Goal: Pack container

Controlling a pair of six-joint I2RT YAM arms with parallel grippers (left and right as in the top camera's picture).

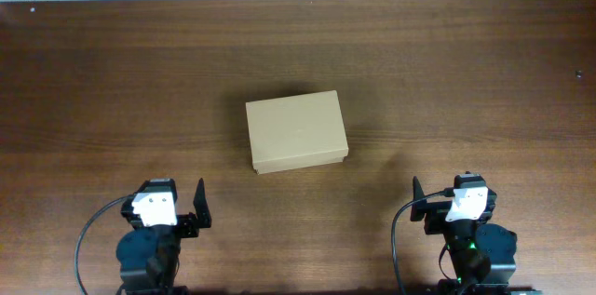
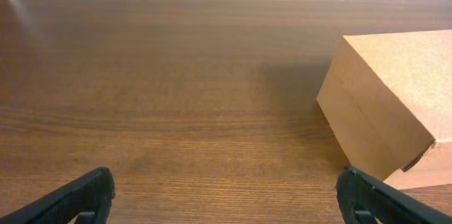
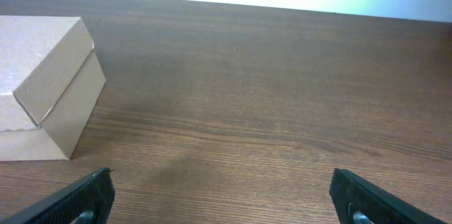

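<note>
Left gripper [image 2: 226, 187] is spread wide, fingers [image 2: 81, 197] far apart at the bottom corners of its wrist view. Only bare tabletop [image 2: 176, 75] shows between them: released, gripping nothing, touching nothing. Right gripper [image 3: 220, 187], same story: jaws wide apart, empty, wood grain showing between them.

Now the box [image 1: 296, 131]. It sits near the middle of the tabletop, ahead of both arms and between them, well apart from either gripper, and turned a little off square. The lid is down, flat across the top (so whatever is inside cannot be seen). From the left wrist it shows at the right edge, one corner toward the camera. From the right wrist it shows at the far left, the lid's seam running along its side.
</note>
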